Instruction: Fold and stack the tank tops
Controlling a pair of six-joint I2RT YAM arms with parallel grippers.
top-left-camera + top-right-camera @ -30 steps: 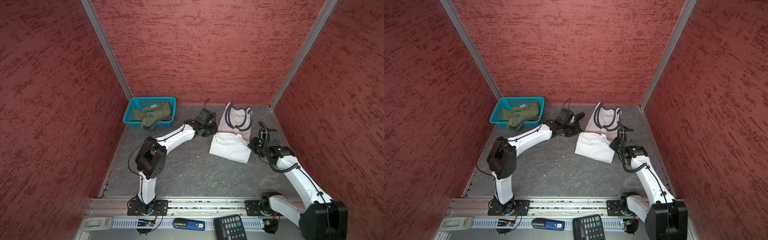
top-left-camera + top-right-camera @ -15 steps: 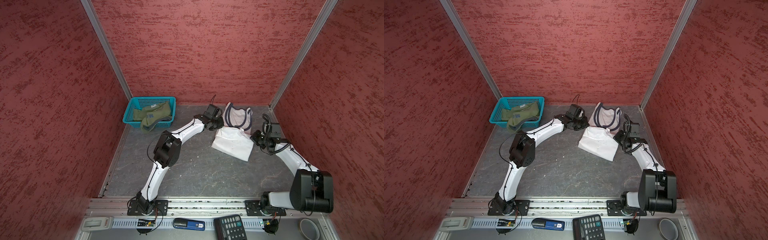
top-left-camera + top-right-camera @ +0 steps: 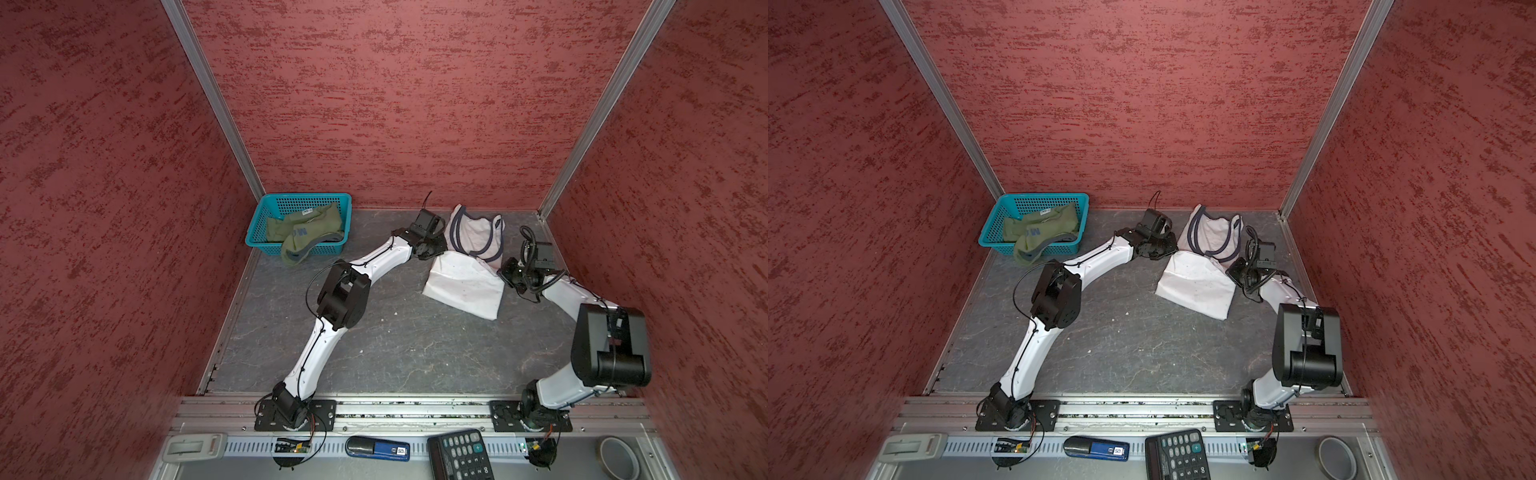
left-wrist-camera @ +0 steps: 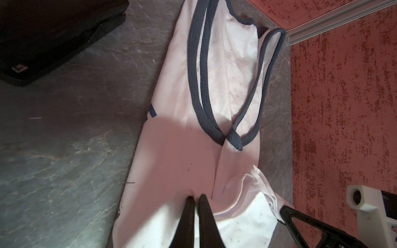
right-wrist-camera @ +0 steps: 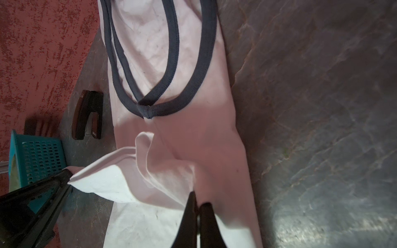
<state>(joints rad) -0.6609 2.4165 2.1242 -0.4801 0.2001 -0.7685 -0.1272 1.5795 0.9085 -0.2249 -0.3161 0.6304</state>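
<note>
On the dark grey marbled bench (image 3: 395,340), the white cloth tank top with dark grey-blue trim (image 3: 465,286) lies near the far right corner, hem partly doubled toward the straps, while the olive green tank top (image 3: 309,230) slumps in the teal plastic mesh basket (image 3: 299,201) at far left. To land this fold well, I would carry both hem corners level and together so the edge sets down square. The left tool (image 4: 196,198) and right tool (image 5: 198,201) are each pinched shut on a hem corner, one at either side, straps lying beyond them.

Two top views high, looking down, wrist views close, sharing white tank top (image 4: 182,161)
</note>
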